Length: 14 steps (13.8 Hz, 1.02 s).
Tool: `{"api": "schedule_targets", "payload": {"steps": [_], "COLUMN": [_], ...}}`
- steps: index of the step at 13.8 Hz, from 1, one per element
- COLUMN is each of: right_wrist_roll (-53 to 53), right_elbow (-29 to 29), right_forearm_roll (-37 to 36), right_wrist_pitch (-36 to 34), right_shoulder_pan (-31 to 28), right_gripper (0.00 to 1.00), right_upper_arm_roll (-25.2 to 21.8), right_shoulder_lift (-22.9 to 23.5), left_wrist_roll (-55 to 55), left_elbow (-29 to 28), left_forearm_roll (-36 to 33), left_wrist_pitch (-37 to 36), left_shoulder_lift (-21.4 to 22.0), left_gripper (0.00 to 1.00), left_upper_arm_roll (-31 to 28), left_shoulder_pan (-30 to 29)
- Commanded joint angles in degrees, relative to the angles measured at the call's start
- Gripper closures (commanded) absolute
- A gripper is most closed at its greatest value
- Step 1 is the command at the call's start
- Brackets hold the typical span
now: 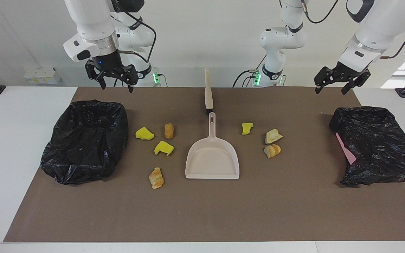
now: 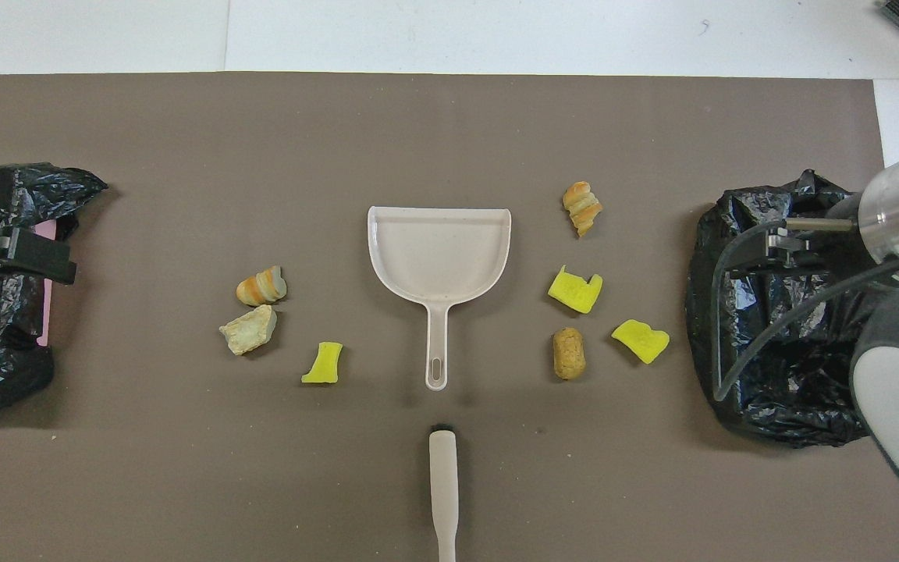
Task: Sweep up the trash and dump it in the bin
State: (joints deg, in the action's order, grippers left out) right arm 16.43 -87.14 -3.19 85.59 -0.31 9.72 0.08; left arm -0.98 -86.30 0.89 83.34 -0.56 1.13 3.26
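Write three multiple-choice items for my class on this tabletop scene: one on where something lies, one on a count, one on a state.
1. Where does the dustpan lie?
A. Inside a bin
B. On the brown mat between the two groups of trash
C. Held up by an arm

2. How many bright yellow scraps are on the mat?
A. One
B. Three
C. Five

3. What state is the right end effector in?
A. Open and holding nothing
B. Shut on the brush
C. Shut on a yellow scrap

Answers:
1 B: the dustpan sits flat mid-mat, with four scraps toward the right arm's end and three toward the left arm's end.
2 B: yellow scraps show at and.
3 A: it hangs in the air with fingers apart, near the black-lined bin; the brush lies untouched on the mat.
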Motion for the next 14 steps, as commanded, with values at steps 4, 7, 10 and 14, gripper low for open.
{"api": "schedule_targets", "payload": {"steps": [4, 7, 10, 14], "right_wrist_roll": [-1.75, -1.84, -1.92, -1.92], "right_elbow": [-2.15, -2.15, -2.15, -2.15], "right_forearm_roll": [1.08, 1.08, 1.08, 1.08], "right_wrist_pitch": [0.46, 0.46, 0.37, 0.28], "right_shoulder_pan": [-0.83, -0.66, -0.48, -0.66], "right_gripper": [0.00, 0.00, 0.00, 0.00], "right_upper_arm_roll": [0.13, 0.13, 0.13, 0.13], "right_shoulder_lift": [-1.66, -1.75, -1.75, -1.75], "left_wrist_roll": [-1.04, -1.39, -0.96, 0.19], "left_elbow": [0.79, -1.49, -4.74, -13.25], "left_forearm_roll": [-0.54, -0.36, 0.69, 2.62], "left_wrist_pitch": [0.07, 0.86, 2.18, 8.14], "left_shoulder_lift": [-0.41, 0.47, 1.44, 4.51], "left_gripper": [0.00, 0.00, 0.00, 0.00], "left_upper_arm_roll": [0.01, 0.10, 0.37, 0.37], "left_shoulder_pan": [0.17, 0.52, 2.18, 9.12]}}
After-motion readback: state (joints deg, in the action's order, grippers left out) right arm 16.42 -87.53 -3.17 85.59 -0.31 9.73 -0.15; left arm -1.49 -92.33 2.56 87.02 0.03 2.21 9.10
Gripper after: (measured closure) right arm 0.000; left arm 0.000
